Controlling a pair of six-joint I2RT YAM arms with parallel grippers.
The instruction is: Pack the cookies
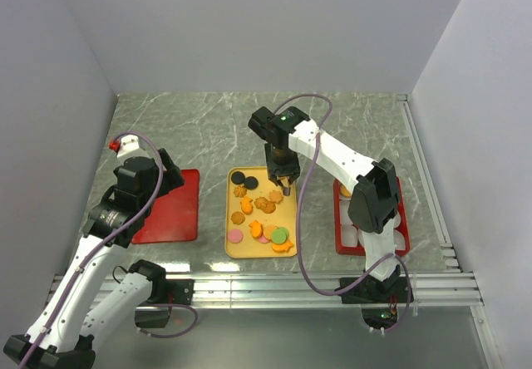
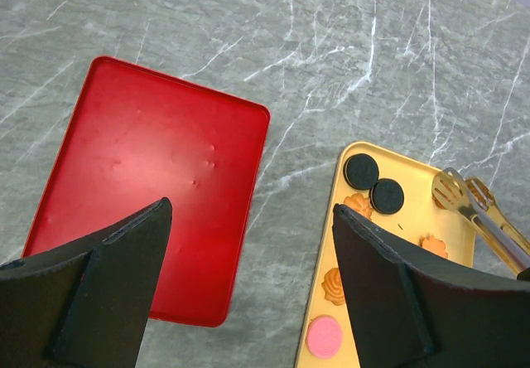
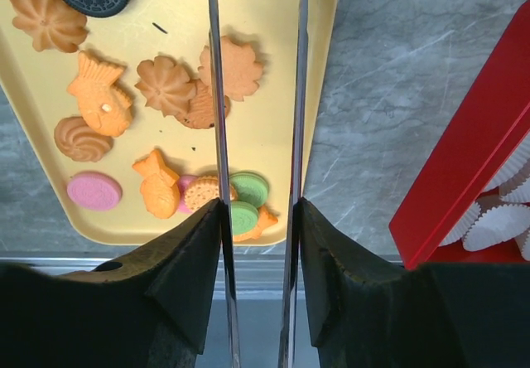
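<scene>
Several cookies (image 1: 262,211), mostly orange and brown with some pink, green and black, lie on a yellow tray (image 1: 259,176). My right gripper (image 1: 283,172) is shut on metal tongs (image 1: 287,189) and holds them over the tray's right side. In the right wrist view the tongs' two blades (image 3: 217,94) run up between my fingers (image 3: 190,252), slightly apart, above the leaf-shaped cookie (image 3: 240,65). Nothing is between the blades. My left gripper (image 2: 252,206) is open and empty, hovering over the back edge of a flat red tray (image 2: 149,186).
A red box (image 1: 342,219) with white paper cups (image 3: 497,219) stands right of the yellow tray, partly hidden by my right arm. The flat red tray (image 1: 170,207) lies at the left. A metal rail (image 1: 266,286) runs along the table's near edge.
</scene>
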